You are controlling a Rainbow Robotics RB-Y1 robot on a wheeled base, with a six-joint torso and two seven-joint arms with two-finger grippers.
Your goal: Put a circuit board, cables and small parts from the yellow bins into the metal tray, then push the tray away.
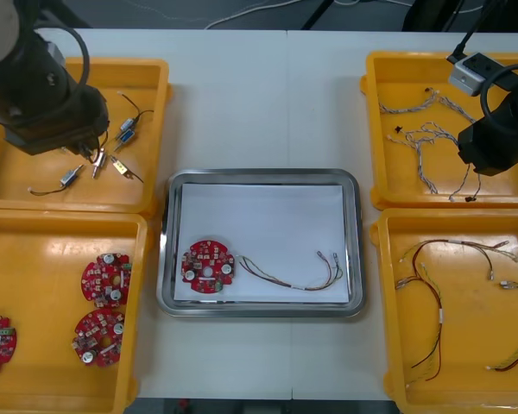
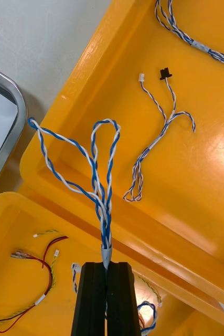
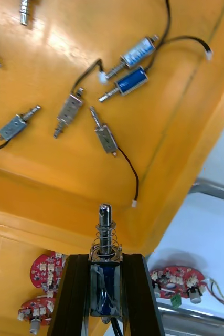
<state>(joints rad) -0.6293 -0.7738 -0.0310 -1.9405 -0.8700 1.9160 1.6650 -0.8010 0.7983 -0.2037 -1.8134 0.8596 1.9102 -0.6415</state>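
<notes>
**Both hands hold a piece above the far bins**

The left hand (image 3: 105,258) is pinching a small metal part (image 3: 105,236). The blue body of the part sits between the two fingers, and its spring and shiny pin stand out past the fingertips. This hand is above the far left yellow bin (image 1: 155,129). Beyond its fingertips, on the floor of the bin, lie other small metal parts (image 3: 70,111), some with thin black wires.

The right hand (image 2: 107,265) is above the far right yellow bin (image 1: 373,129). Its fingers are pressed almost together on a twisted blue and white cable (image 2: 98,173), gripped at a grey sleeve. The loops of the cable spread out from the fingertips. Past these loops, a second blue and white cable (image 2: 159,131) lies flat on the floor of the bin.

Between the two hands, on the bench (image 1: 259,95), stands the metal tray (image 1: 263,175), white inside. In it lie a circuit board (image 1: 208,266), in the near left corner, and just beside it a red and yellow cable (image 1: 293,274).
</notes>
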